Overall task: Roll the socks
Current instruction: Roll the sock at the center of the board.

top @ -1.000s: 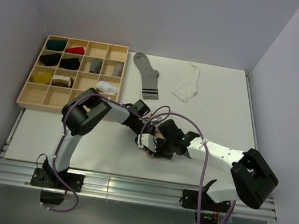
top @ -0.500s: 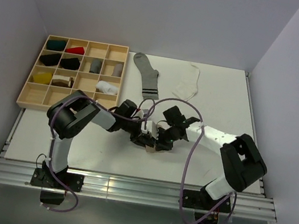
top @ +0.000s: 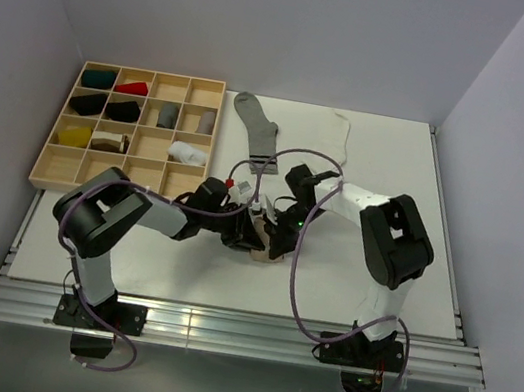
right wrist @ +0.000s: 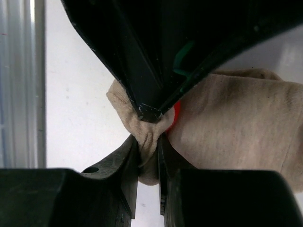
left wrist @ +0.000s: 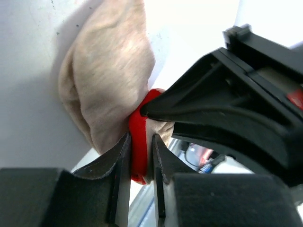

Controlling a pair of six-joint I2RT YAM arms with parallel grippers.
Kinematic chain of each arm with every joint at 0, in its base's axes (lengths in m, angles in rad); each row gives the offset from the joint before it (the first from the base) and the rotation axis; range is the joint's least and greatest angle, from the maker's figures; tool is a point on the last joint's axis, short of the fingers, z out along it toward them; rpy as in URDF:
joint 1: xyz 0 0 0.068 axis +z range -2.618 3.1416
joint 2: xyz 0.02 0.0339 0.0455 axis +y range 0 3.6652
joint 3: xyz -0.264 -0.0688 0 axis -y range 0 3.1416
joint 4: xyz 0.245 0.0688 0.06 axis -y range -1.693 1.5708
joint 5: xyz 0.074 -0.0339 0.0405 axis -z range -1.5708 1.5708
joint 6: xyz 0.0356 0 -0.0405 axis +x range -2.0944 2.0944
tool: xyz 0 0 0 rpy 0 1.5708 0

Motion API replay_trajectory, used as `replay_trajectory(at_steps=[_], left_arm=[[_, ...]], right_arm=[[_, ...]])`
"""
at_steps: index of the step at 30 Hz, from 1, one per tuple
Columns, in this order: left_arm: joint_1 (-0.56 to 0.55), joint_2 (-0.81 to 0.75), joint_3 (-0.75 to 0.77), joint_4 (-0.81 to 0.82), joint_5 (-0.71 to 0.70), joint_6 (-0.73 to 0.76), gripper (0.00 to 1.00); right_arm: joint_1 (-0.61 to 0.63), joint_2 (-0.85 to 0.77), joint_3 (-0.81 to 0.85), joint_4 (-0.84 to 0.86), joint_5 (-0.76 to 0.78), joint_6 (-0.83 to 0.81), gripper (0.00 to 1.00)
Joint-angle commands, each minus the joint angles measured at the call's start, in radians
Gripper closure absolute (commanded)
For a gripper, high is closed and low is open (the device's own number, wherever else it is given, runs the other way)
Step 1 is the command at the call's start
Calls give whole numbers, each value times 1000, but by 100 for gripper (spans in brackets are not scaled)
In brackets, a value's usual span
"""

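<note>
Both pincers grip one bunched beige fabric sock [left wrist: 111, 71] near mid-tabletop.
The left pincer [left wrist: 140, 165] is clamped on the sock's red band [left wrist: 138, 137]. The right pincer [right wrist: 147, 156] nips a fold of beige cloth just beside it. The sock sits around the middle of the white tabletop [top: 397, 179], somewhat toward its near edge.

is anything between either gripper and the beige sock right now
Nothing visible. The left gripper is shut on the beige sock at its red band, and the right gripper is shut on a beige fold of it. Each wrist view shows only the other gripper crowding the same spot.
</note>
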Motion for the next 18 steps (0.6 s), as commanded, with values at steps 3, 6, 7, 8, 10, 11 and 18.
replay_trajectory(at_steps=[3, 6, 7, 8, 10, 11, 18], left_arm=[[1, -148, -46, 101, -213, 160, 74], [-26, -200, -59, 78, -291, 242, 75], [-37, -217, -63, 63, -369, 271, 75], [-51, -236, -73, 53, -403, 299, 75], [-89, -286, -87, 40, -483, 374, 75], [-121, -303, -107, 43, -553, 404, 75], [-322, -407, -148, 96, -869, 725, 71]], right_arm=[[-23, 101, 60, -329, 26, -75, 89], [-23, 135, 91, -365, 22, -79, 89], [-24, 143, 98, -373, 22, -82, 89], [-23, 156, 106, -382, 21, -84, 89], [-26, 170, 129, -404, 21, -87, 89], [-29, 187, 137, -408, 21, -85, 89], [-44, 270, 224, -488, -1, -95, 88]])
